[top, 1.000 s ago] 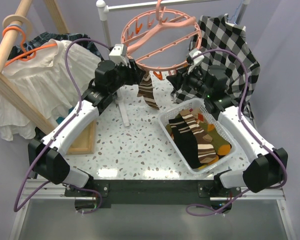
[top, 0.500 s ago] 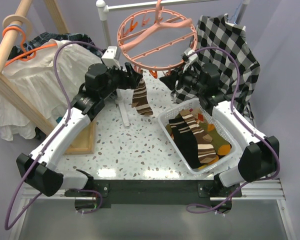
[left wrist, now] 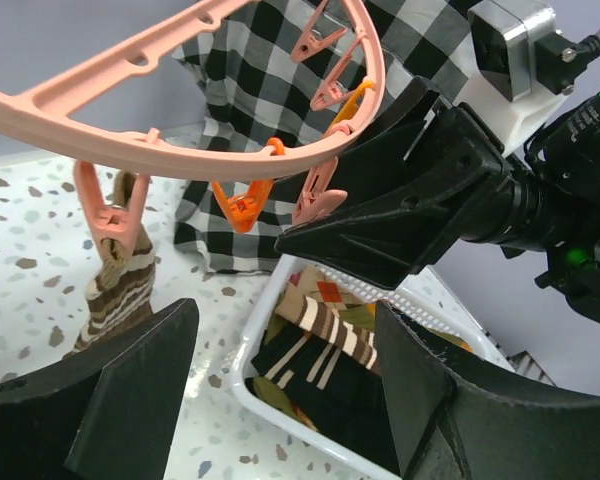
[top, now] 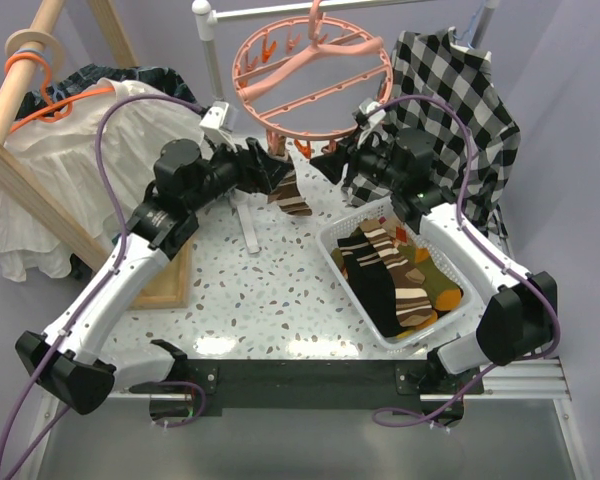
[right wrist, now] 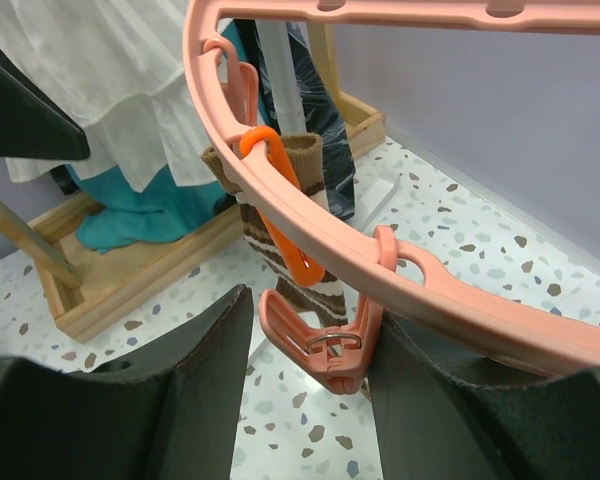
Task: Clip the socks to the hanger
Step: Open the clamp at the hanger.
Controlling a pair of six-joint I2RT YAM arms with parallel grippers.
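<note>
At the far left a white blouse [top: 90,150] hangs from a wooden rack. Beside it the left arm stretches up from its base in a long diagonal, its elbow raised and its wrist turned toward the middle. The left gripper [top: 272,172] is spread wide with nothing between its fingers, just left of the brown striped sock [top: 292,195]. That sock hangs by its cuff under the near rim of the hanger [left wrist: 80,110], pinched in a pink clip [left wrist: 105,215]; the left wrist view shows this bite plainly, while the overhead view shows only the sock dangling. Just right of it the right arm bends up and back from its base, with the right gripper [top: 325,165] raised to the same rim. Only the right wrist view shows a second pink clip [right wrist: 320,350] sitting between its fingers, which appear to squeeze it half-closed (contact on the far side is hard to confirm). An orange clip [right wrist: 280,200] hangs in front of the sock's cuff there. Lower right, the white basket [left wrist: 252,340] holds the remaining socks [top: 400,280], striped, black and olive. Behind it hangs the checked shirt [top: 460,90].
</note>
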